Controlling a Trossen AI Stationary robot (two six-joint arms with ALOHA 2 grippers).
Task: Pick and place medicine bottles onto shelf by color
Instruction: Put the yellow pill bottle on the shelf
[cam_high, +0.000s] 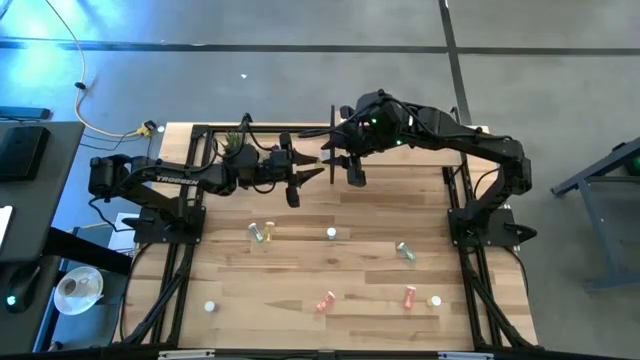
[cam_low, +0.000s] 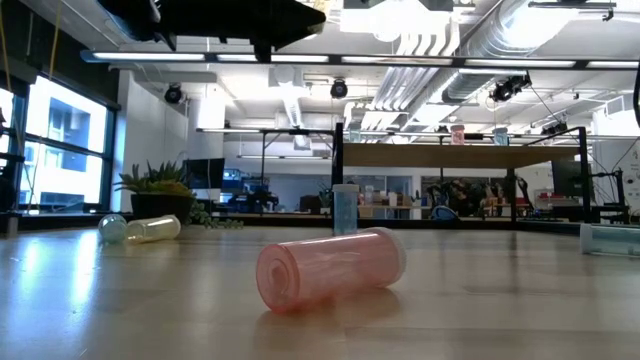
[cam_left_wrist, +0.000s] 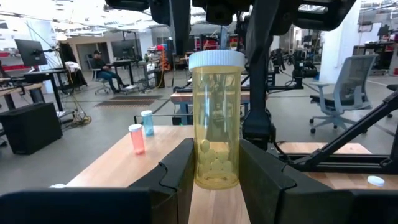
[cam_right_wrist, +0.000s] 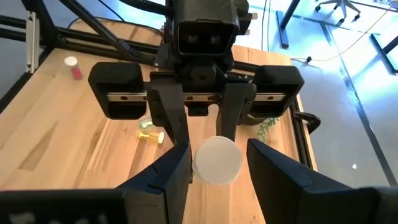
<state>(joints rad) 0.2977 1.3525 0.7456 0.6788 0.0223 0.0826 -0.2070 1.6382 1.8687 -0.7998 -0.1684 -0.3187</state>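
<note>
Left gripper (cam_left_wrist: 214, 168) clamps yellow bottle (cam_left_wrist: 216, 121) — right gripper (cam_right_wrist: 217, 158) straddling.

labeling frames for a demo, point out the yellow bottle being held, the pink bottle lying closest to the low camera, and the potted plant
yellow medicine bottle (cam_left_wrist: 215, 127), left wrist view, middle of its body
pink medicine bottle (cam_low: 335, 268), low view, its side
potted plant (cam_low: 160, 190), low view, leaves

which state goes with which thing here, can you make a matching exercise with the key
Things: 1 yellow see-through plastic bottle with white cap; 2 pink see-through plastic bottle nearest the low camera; 3 green potted plant.
States: A lying on the wooden tabletop; B standing near the table's edge; C upright in the shut jaws of the left gripper.
Pairs: 1-C, 2-A, 3-B
</note>
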